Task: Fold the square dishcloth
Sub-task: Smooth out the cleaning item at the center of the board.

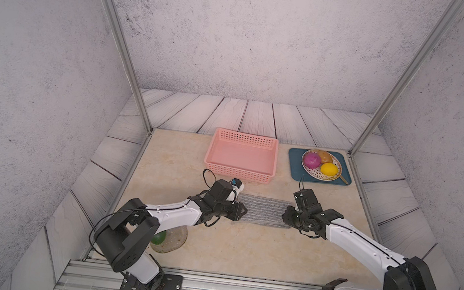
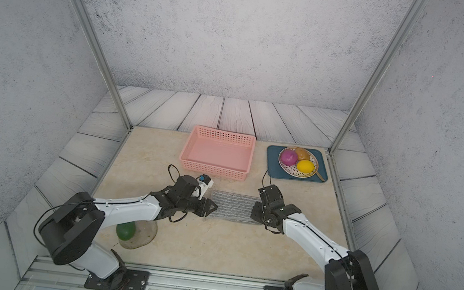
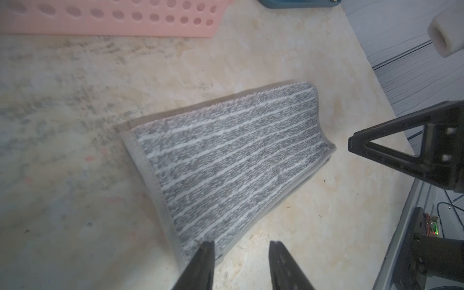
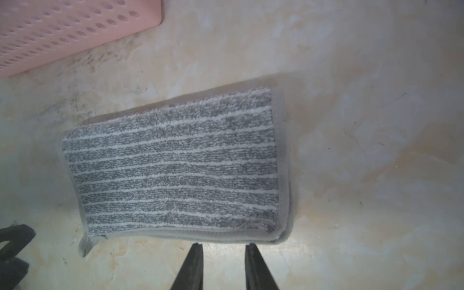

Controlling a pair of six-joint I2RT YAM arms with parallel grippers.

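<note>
On the beige tabletop (image 1: 242, 249), just in front of the pink basket (image 1: 238, 174), the square dishcloth (image 1: 263, 211) lay flat and doubled over. The left gripper (image 3: 241, 253) and right gripper (image 4: 223, 251) stood at its near corners, jaws spread, holding nothing.

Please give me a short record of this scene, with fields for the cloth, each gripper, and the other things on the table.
cloth: square dishcloth, flat on the table, a rectangle with two layers at its edges, apparently folded once
left gripper: open, holding nothing, at the cloth's left end
right gripper: open, holding nothing, just off the cloth's right end
behind the cloth: pink basket
far right: blue tray carrying a plate with three fruits
near left: round mat, partly hidden by the left arm
</note>
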